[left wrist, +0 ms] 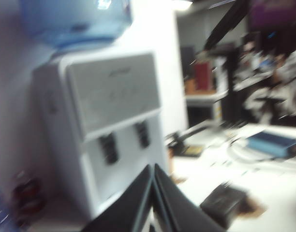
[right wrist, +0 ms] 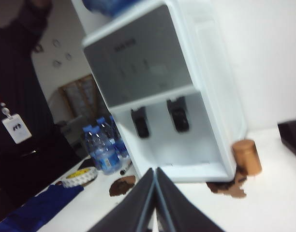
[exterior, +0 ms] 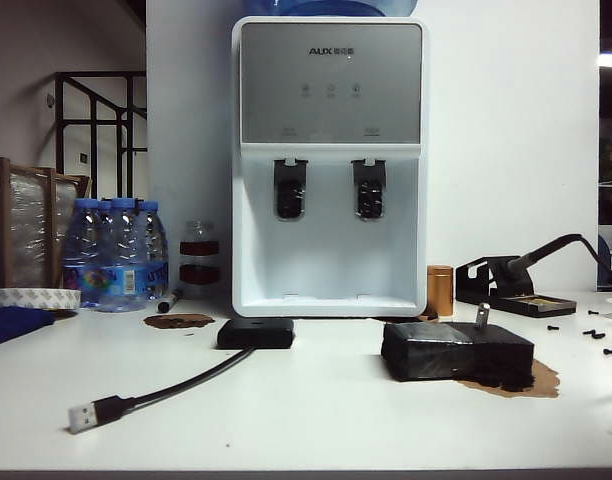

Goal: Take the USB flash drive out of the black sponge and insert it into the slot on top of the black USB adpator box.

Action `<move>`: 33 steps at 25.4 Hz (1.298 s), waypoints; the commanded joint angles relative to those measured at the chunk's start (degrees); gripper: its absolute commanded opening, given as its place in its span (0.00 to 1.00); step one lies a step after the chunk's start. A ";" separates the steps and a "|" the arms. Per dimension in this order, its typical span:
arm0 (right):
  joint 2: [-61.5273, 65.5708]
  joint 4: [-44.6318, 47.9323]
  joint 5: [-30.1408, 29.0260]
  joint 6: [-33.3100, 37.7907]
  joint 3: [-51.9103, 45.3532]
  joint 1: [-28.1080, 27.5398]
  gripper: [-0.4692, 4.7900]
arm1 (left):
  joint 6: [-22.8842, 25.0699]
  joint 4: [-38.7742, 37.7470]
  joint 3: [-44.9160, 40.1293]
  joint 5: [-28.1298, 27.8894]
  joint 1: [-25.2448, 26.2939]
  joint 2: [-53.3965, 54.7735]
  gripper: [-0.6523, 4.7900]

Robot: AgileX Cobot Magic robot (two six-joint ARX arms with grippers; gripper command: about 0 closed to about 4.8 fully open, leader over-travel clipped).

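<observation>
Standing upright out of the top of the one black sponge [exterior: 456, 352], the single USB flash drive [exterior: 482, 315] is a tiny silvery-grey stick, leaning slightly. That sponge is a chunky glossy block with crumbly edges, sitting on the right of the white tabletop [exterior: 316, 420] over a brown stain. One black USB adpator box [exterior: 256, 333], flat and matte with rounded corners, lies left of it, well apart, in front of the water dispenser [exterior: 329, 165]; its one black cable [exterior: 176, 385] runs forward to a silver plug. I cannot make out the slot from here.

My left fingers [left wrist: 153, 193] are pressed together, holding nothing, raised above the tabletop and facing the dispenser; this view is blurred, so the dark lump beyond them is probably the sponge. My right fingers [right wrist: 155, 195] are likewise closed tight on nothing, up off the tabletop, with one copper-coloured cylinder [right wrist: 247, 156] beside the dispenser's base.
</observation>
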 commanded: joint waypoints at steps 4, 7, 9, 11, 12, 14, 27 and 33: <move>0.04 0.66 -0.35 -0.35 5.68 -0.04 0.11 | -10.82 9.92 9.94 6.84 -0.02 8.37 0.11; 0.09 0.13 -1.31 -2.54 8.70 -0.04 0.11 | -14.86 15.41 13.16 6.80 -0.02 12.92 0.11; 0.13 -0.72 -1.16 -3.39 10.86 -0.04 0.15 | -16.31 18.16 16.20 6.75 -0.02 16.98 0.11; 0.22 -1.38 -0.85 -4.24 13.42 -0.04 0.15 | -16.81 19.32 19.12 5.99 -0.02 20.87 0.11; 0.52 -2.14 -0.52 -5.09 15.72 -0.04 0.15 | -17.31 20.61 22.43 5.49 -0.04 25.59 0.11; 1.46 -2.62 -0.46 -6.19 18.93 -0.04 0.15 | -19.50 22.86 26.27 5.14 -0.11 32.20 0.11; 13.20 -17.05 -4.15 -15.37 39.67 -0.04 0.15 | -10.93 32.70 30.91 2.45 -19.15 56.43 0.11; 18.97 -23.87 -9.88 -17.97 46.93 -0.07 0.15 | -0.98 23.76 30.88 -0.46 -26.75 60.61 0.11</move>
